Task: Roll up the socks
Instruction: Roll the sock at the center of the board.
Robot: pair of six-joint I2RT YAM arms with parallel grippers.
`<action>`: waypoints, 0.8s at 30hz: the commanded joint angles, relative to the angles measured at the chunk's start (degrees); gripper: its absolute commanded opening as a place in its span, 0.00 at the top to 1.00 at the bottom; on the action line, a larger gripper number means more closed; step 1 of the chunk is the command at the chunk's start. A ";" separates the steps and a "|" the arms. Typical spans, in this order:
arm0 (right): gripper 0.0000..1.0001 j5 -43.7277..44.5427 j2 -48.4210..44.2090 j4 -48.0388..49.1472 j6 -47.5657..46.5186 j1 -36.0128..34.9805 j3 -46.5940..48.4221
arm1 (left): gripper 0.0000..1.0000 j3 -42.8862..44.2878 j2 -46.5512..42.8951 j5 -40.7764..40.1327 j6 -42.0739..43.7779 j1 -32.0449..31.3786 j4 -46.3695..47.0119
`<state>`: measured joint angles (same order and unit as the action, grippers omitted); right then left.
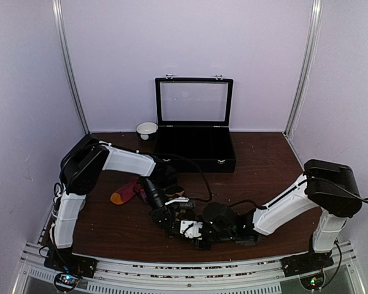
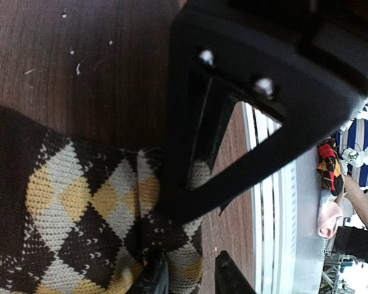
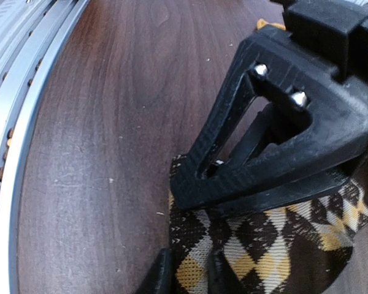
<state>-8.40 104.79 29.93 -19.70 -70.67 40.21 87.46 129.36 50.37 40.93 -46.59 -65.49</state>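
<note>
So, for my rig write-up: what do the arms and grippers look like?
The left arm and right arm have white shells, black joints and black cables. The left gripper and right gripper are black; their fingers are open triangular frames with silver screw heads.

Pale lilac walls (image 1: 190, 37) close you in on three sides, well beyond your left claw (image 2: 190, 277). Aluminium posts (image 1: 72, 73) stand in the back corners, the dark wooden desk (image 1: 264, 165) lies beneath it, and a ribbed metal rail (image 1: 190, 269) sits at the near edge.

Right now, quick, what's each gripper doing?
Left gripper: opening at the brown argyle sock.
Right gripper: closing on the same sock's edge.
</note>
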 commanded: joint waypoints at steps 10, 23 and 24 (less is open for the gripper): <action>0.99 -8.24 2.07 -8.55 9.46 2.74 2.61 | 0.48 -10.08 -13.69 -5.17 -1.82 2.19 14.60; 1.00 -22.51 7.41 -25.56 41.83 9.16 9.43 | 0.53 -18.54 -23.98 -6.80 -0.26 1.67 22.56; 1.00 -24.22 8.63 -26.22 43.43 9.50 10.17 | 0.56 -19.72 -24.46 -7.26 -0.15 1.41 23.81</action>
<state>-25.34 108.07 13.58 11.11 -62.63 50.61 71.50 106.50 43.83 38.98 -44.31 -45.39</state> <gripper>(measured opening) 0.064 0.473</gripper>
